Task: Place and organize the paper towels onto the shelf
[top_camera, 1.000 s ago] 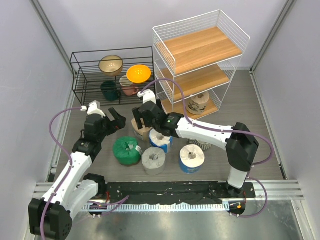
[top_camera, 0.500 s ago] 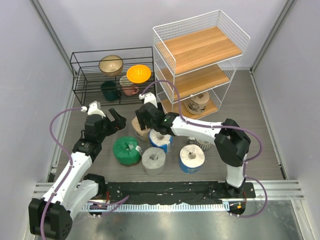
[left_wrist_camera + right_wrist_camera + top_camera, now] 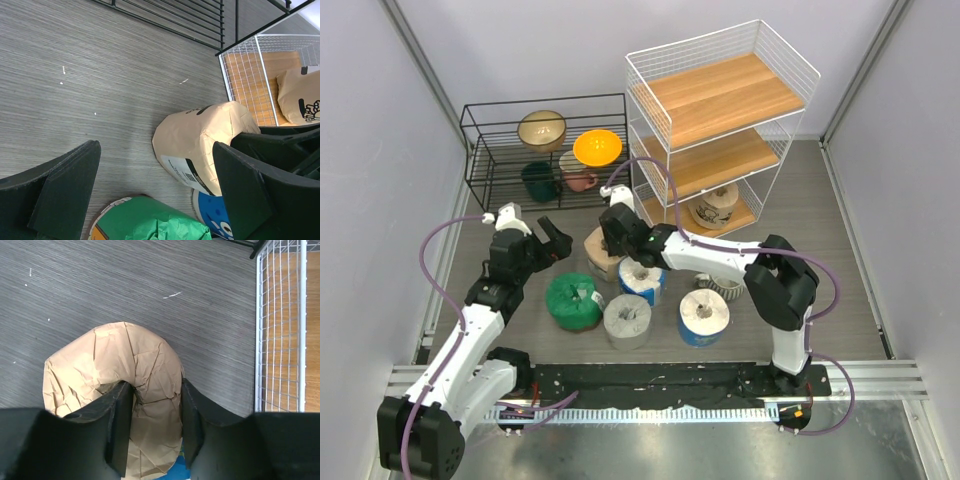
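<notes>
Beside tan roll (image 3: 100, 365), blue roll (image 3: 642, 283), shelf (image 3: 720, 95) near

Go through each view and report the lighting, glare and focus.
Top external: even soft light, all sharp, glare only on the metal strip at the near edge. Left wrist: grain of the table crisp, the fingers at the bottom edge dark and slightly soft. Right wrist: creases of the tan roll sharp, the fingers black and featureless.

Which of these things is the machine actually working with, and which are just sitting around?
Job: tan roll on the table, tan roll already shelved, blue-wrapped rolls, grey roll, green roll, white shelf.
Lying about: black rack, its bowls, ribbed mug.
</notes>
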`<act>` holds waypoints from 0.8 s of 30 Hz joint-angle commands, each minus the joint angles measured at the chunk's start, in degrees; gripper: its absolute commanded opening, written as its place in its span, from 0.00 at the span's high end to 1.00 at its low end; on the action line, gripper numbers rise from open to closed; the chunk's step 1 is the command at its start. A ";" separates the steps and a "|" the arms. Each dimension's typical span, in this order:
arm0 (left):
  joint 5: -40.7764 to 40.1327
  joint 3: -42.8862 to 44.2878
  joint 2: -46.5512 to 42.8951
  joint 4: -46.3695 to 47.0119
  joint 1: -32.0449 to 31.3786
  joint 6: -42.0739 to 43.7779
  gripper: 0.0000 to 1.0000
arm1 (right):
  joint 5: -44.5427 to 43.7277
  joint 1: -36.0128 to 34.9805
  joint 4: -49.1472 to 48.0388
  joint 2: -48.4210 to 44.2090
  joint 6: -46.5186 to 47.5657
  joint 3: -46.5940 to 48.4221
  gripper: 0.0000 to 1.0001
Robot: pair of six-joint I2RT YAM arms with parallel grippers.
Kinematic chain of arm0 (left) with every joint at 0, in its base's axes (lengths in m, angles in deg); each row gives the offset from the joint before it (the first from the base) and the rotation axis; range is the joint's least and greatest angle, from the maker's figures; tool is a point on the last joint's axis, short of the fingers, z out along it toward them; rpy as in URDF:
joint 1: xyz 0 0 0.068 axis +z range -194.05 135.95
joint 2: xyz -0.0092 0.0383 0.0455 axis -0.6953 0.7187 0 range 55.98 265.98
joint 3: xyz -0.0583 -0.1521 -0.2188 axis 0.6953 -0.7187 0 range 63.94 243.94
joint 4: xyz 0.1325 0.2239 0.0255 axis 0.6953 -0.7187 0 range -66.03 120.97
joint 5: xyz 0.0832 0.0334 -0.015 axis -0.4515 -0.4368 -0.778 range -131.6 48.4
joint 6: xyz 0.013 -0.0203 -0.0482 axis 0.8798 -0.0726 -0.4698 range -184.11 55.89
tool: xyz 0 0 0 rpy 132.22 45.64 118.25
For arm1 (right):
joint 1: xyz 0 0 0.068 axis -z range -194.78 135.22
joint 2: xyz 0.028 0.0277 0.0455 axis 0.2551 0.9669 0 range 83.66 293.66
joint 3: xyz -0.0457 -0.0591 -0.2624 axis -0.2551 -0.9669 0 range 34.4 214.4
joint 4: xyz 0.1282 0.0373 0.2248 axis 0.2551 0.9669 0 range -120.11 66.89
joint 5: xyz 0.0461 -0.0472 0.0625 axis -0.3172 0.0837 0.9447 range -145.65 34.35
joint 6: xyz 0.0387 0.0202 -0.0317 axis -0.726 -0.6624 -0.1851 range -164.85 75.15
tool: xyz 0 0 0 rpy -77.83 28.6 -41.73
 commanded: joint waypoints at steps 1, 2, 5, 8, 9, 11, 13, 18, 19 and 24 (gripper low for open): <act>0.39 -0.05 -0.81 2.22 -0.21 0.05 0.00 | 1.65 0.95 -3.27 -2.04 -1.87 -2.92 0.63; 0.39 -0.13 -0.81 2.22 -0.21 0.06 0.00 | 2.70 0.87 -4.94 -3.79 -1.61 -3.71 0.63; 0.39 -0.13 -0.46 2.40 -0.21 -0.12 0.00 | 3.76 0.95 -9.09 -6.35 0.15 -3.73 0.63; 0.48 -0.05 -0.28 2.31 -0.21 -0.12 0.00 | 3.41 0.95 -8.13 -7.32 2.52 0.66 0.63; 0.39 0.04 -0.28 2.23 -0.12 -0.21 0.00 | 3.15 0.87 -7.95 -7.84 3.05 1.72 0.63; 0.13 0.13 -0.46 1.96 -0.21 -0.21 0.00 | 3.32 0.86 -6.63 -8.29 4.63 5.15 0.63; 0.04 0.31 -0.55 1.87 -0.12 -0.12 0.00 | 4.11 0.78 -4.79 -8.99 5.60 7.95 0.63; 0.04 0.31 -0.81 1.52 -0.12 -0.12 0.00 | 5.35 -0.18 -4.17 -14.52 6.13 6.75 0.64; -0.05 0.31 -0.81 1.52 -0.21 -0.03 0.00 | 5.52 -0.36 -3.99 -17.40 6.30 5.44 0.64; 0.04 0.57 -0.72 1.52 -0.21 -0.12 0.00 | 2.10 -4.05 -1.10 -27.08 6.92 0.42 0.61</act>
